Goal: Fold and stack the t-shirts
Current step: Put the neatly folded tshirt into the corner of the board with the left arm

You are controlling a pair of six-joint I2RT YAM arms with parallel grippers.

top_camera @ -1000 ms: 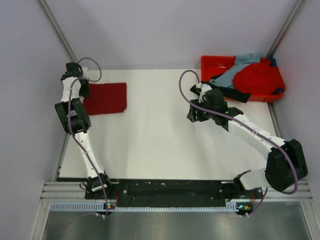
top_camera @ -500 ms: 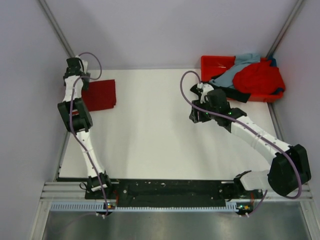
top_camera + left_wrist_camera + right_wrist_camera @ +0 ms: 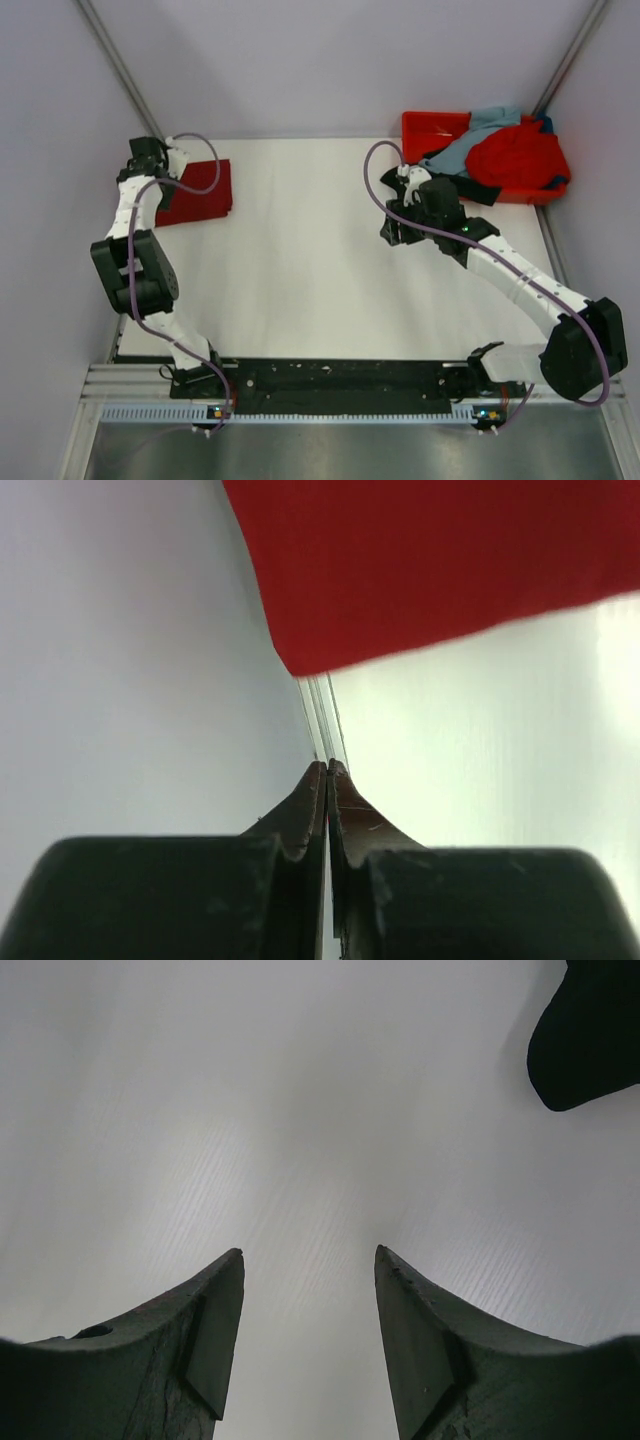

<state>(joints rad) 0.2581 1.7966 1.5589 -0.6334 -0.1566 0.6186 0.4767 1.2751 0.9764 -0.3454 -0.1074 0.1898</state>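
Observation:
A folded dark crimson t-shirt (image 3: 203,188) lies flat at the table's far left; in the left wrist view (image 3: 430,570) its corner is just ahead of my fingers. My left gripper (image 3: 160,190) (image 3: 328,765) is shut and empty at the shirt's left edge, by the wall. A bright red t-shirt (image 3: 516,156), a pale grey-blue t-shirt (image 3: 472,138) and a black t-shirt (image 3: 470,187) are heaped in the orange-red tray (image 3: 420,125). My right gripper (image 3: 393,232) (image 3: 308,1255) is open and empty over the bare white table, left of the tray.
The tray stands in the back right corner, with the black cloth spilling over its front rim. Grey walls close the table's left, back and right sides. A dark shape (image 3: 585,1040) shows at the top right of the right wrist view.
The crimson shirt has ended up narrower and closer to the left wall. My left arm's elbow has swung down and left, and its gripper has come slightly forward. The right arm has barely moved.

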